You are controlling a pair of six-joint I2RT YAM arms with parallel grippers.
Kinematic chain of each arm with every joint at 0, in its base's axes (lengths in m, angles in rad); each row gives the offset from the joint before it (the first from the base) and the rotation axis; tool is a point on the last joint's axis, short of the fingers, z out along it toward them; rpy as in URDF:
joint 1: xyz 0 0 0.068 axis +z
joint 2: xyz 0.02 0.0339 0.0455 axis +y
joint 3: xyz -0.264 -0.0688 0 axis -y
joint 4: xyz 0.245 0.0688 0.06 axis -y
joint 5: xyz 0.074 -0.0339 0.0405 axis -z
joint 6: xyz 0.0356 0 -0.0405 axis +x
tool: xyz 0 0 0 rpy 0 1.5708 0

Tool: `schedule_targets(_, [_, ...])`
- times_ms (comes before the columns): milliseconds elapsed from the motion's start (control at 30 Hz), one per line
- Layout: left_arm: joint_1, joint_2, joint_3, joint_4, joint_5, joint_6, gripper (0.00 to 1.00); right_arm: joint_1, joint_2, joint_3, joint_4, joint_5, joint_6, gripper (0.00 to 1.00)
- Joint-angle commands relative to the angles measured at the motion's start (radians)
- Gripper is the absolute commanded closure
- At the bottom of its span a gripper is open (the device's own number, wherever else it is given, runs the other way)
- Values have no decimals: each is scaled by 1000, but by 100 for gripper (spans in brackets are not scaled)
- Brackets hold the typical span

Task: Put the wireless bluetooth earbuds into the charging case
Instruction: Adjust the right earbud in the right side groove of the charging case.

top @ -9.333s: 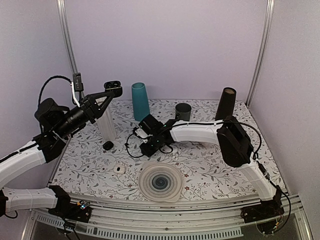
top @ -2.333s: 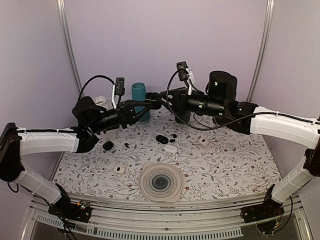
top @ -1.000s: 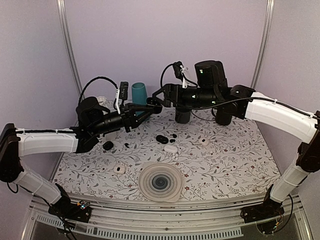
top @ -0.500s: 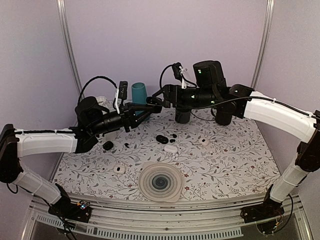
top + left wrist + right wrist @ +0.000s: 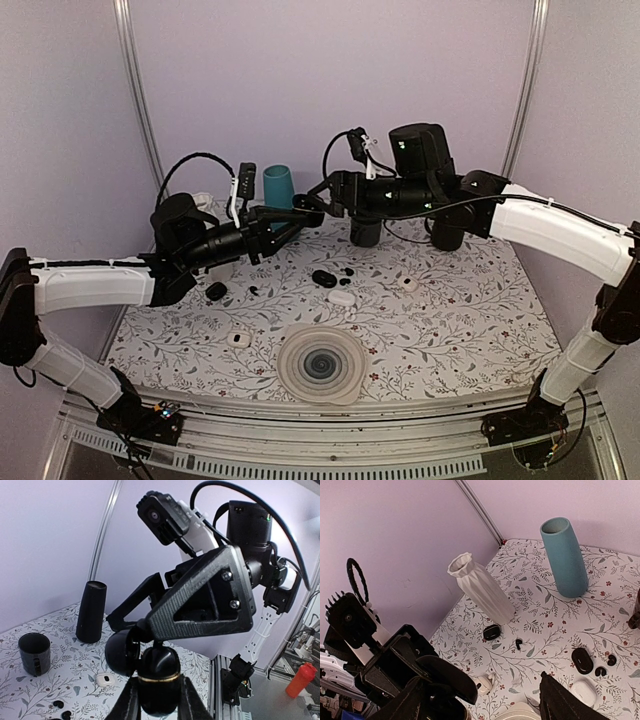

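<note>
Lying loose on the flowered table (image 5: 545, 625), 2 black earbuds (image 5: 611, 659) sit side by side at the right edge of the right wrist view. They are just beside an oblong black case (image 5: 582, 660) and near a white case (image 5: 583, 690) below them. The black charging case (image 5: 159, 672) is well apart from them, up in the air. The left gripper (image 5: 159, 687) is closed on its body from both sides at the bottom centre of the left wrist view. A gold band runs round the case's rim, and its lid (image 5: 121, 652) stands open to the left. The right gripper (image 5: 320, 199) hangs just above the case in that view, jaws spread wide with nothing held between them; whether a finger touches the lid I cannot tell. In the top view the 2 grippers meet left of centre, above the far part of the table. A teal vase (image 5: 279, 186) stands behind them, a white vase (image 5: 482, 592) is at the upper centre of the right wrist view, and a ribbed disc (image 5: 320, 366) lies at the top view's lower centre.
</note>
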Motion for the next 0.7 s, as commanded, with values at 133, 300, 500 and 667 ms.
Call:
schedule_targets(133, [-14,-39,5,29,-17,10,100,-11,-51,-35,6,27,8,24])
schedule_targets(300, [-14,-39,5,40,-5,9,100,-12,-47,-36,7,21,9,24])
schedule_targets(500, [-13,-44,-1,46,-4,14,100,-12,-49,-40,19,-2,14,24])
schedule_targets(667, [-13,-34,-1,51,-6,10,100,-11,-69,-57,76,-70,-3,23])
